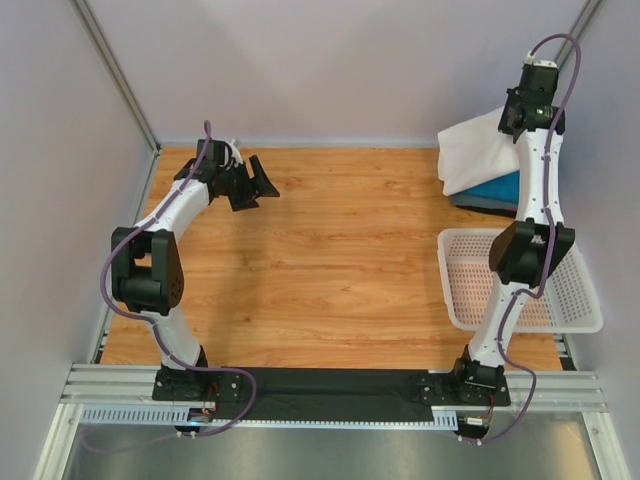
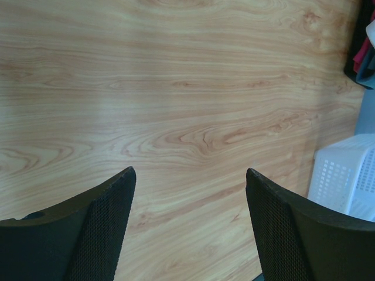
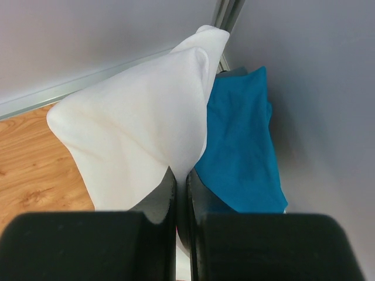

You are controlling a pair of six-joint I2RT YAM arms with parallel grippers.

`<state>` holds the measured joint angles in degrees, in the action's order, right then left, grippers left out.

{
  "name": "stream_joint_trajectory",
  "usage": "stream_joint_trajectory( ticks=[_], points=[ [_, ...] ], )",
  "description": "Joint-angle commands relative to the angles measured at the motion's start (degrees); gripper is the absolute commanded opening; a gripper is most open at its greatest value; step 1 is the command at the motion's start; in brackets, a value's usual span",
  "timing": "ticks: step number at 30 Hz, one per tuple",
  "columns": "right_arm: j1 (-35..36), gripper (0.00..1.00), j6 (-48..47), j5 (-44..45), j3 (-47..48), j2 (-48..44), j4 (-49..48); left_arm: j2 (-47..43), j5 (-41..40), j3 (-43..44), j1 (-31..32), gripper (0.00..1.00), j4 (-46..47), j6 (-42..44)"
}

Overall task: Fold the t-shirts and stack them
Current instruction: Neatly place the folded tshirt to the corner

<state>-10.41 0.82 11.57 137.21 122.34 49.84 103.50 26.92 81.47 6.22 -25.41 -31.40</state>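
right gripper (image 3: 180, 175): jaws pinched shut on white t-shirt (image 3: 135, 134), raised over far right corner of table (image 1: 330, 250) | left gripper (image 2: 190, 172): wide open, empty | risk: small pinch may slip, or cloth drags teal t-shirt (image 3: 240, 146) along

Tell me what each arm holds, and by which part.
The right fingers pinch the white t-shirt by a fold of cloth above the teal t-shirt. The left fingers are open, empty.
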Motion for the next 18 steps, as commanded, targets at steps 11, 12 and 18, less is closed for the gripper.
stream_joint_trajectory(
  ticks=[11, 12, 18],
  points=[
    [-5.14, 0.00, -3.71, 5.65, -1.15, -1.15, -6.69, -0.58, 0.33, -0.61, -0.24, 0.82, 1.15, 0.11],
    [-5.49, 0.00, -4.50, 5.91, -1.33, -0.36, -7.04, -0.84, 0.33, -0.53, -0.33, 0.82, 0.89, 0.37],
    [-6.72, 0.00, -6.53, 8.37, -1.77, 3.94, -9.24, -1.37, -0.72, 1.40, -0.33, 0.82, -2.36, 2.13]
  ],
)
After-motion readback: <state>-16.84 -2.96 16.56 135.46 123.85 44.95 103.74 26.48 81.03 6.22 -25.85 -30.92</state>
